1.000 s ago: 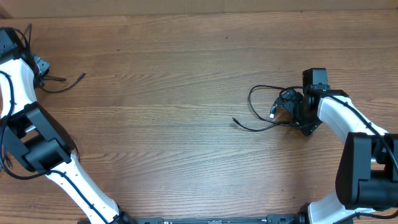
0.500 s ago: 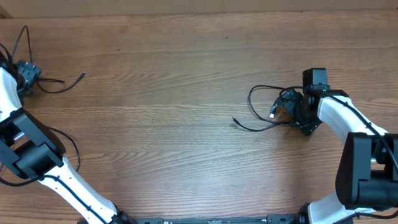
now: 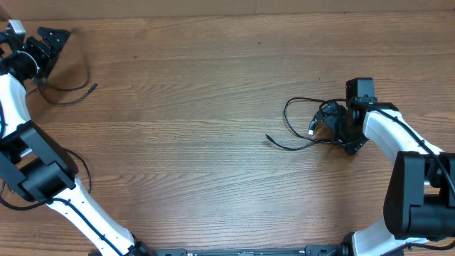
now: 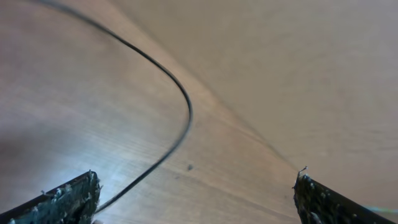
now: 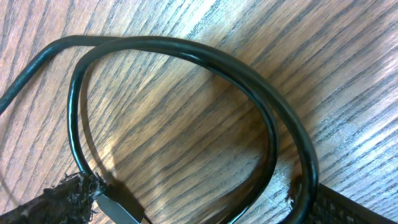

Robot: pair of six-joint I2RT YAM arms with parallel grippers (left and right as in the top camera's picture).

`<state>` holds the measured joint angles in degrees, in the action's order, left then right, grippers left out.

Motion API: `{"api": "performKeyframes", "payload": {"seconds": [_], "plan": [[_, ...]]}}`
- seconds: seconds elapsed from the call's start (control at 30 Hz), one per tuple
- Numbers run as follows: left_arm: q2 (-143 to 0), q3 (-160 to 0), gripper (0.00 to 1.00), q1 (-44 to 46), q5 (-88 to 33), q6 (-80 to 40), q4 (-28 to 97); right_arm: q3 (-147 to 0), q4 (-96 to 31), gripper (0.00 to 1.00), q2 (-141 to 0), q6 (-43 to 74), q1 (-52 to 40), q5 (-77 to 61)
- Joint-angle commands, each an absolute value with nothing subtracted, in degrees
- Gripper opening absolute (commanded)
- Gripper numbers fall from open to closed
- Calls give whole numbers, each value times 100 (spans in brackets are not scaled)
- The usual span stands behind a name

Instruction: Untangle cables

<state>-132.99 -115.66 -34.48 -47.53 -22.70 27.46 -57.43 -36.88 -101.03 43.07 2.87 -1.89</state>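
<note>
One thin black cable [image 3: 65, 89] lies loose on the wooden table at the far left and shows as a curved line [image 4: 184, 99] in the left wrist view. My left gripper [image 3: 55, 39] hovers open just beyond it, holding nothing [image 4: 196, 200]. At the right, a looped black cable [image 3: 293, 122] rests on the table with one free end [image 3: 269, 136] pointing left. My right gripper [image 3: 325, 122] stands open at the loops' right side. Close up, the loops [image 5: 273, 127] and a silvery plug [image 5: 118, 210] lie between its fingers [image 5: 65, 198].
The tabletop's far edge [image 3: 213, 14] runs along the top of the overhead view, close to the left gripper. Both white arms [image 3: 398, 142] come in from the near corners. Thicker black cords hang by the left arm base [image 3: 11, 185].
The left gripper opened, let its cable drop to the table, and swung up toward the far left corner. The right arm and its cable loops have not moved.
</note>
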Motion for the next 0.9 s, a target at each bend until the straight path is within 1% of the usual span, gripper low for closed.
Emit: {"api": "performKeyframes", "payload": {"seconds": [0.0,0.1,0.2,0.3,0.4,0.47,0.6,0.87], "plan": [[-13010,-11649,100,-3441,-3944,-2231,3085,-5555,-3736,100,-10278,4346,285,-314],[-12851,-11649,100,-3433,-3282,-2226,3334,-5555,-3736,100,-10278,4346,285,-314],[-12682,-11649,100,-3391,-3157,-2095,3459,-5555,-3736,100,-10278,4346,285,-314],[-12543,-11649,100,-3301,-3402,-2071,3518,-5555,-3736,100,-10278,4346,285,-314],[-12484,-11649,100,-3109,-4064,-1896,3522,-5555,-3736,100,-10278,4346,285,-311],[-12481,-11649,100,-2912,-4372,-1787,3573,-5555,-3736,100,-10278,4346,285,-314],[-12481,-11649,100,-2375,-4416,-1616,3848,-5555,-3736,100,-10278,4346,285,-311],[-12481,-11646,100,-1107,-3933,-1494,4176,-5555,-3736,100,-10278,4346,285,-311]]}}
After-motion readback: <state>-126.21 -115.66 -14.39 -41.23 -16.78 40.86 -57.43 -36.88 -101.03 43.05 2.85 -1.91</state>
